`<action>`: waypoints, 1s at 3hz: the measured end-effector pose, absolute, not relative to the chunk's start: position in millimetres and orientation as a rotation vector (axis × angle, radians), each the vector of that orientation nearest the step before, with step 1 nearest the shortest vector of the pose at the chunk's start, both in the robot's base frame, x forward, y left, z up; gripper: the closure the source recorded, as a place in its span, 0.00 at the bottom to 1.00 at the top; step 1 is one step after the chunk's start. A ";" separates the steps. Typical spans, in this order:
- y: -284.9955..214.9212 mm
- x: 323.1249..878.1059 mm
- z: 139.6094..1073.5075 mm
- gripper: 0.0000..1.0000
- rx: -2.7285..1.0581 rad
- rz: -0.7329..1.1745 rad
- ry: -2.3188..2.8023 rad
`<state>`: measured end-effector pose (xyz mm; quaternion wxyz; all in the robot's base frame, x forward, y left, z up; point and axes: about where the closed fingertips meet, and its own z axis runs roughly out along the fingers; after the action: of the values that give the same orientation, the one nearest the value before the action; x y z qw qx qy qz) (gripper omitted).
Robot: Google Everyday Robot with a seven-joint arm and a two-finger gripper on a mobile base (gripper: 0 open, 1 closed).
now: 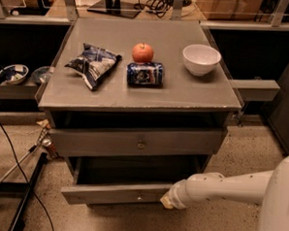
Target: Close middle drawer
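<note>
The middle drawer [111, 193] is the slim grey front panel with a small round knob [139, 197]. It stands pulled out from the grey cabinet, and its dark tray shows behind the panel. My gripper [165, 201] is at the end of the white arm [218, 187], which comes in from the right. It is pressed against the right end of that front panel. Above is the taller-fronted grey drawer [138, 142] with its round knob, nearly flush with the cabinet. No lower drawer front is in view.
On the cabinet top [136, 95] lie a chip bag [93, 62], an apple [143, 52], a blue can [144, 73] on its side and a white bowl [201, 58]. A black stand leg [26, 194] and cables lie on the floor at left. Bowls [13, 73] sit on a left shelf.
</note>
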<state>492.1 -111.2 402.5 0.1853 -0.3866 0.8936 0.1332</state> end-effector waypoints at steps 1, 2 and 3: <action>-111.5 493.0 401.0 1.00 -1.082 0.373 2.519; -110.8 495.7 402.7 1.00 -1.078 0.365 2.515; -108.1 504.5 406.7 1.00 -1.071 0.351 2.504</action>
<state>504.5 -108.1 406.7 0.1964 -0.3822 0.8942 0.1253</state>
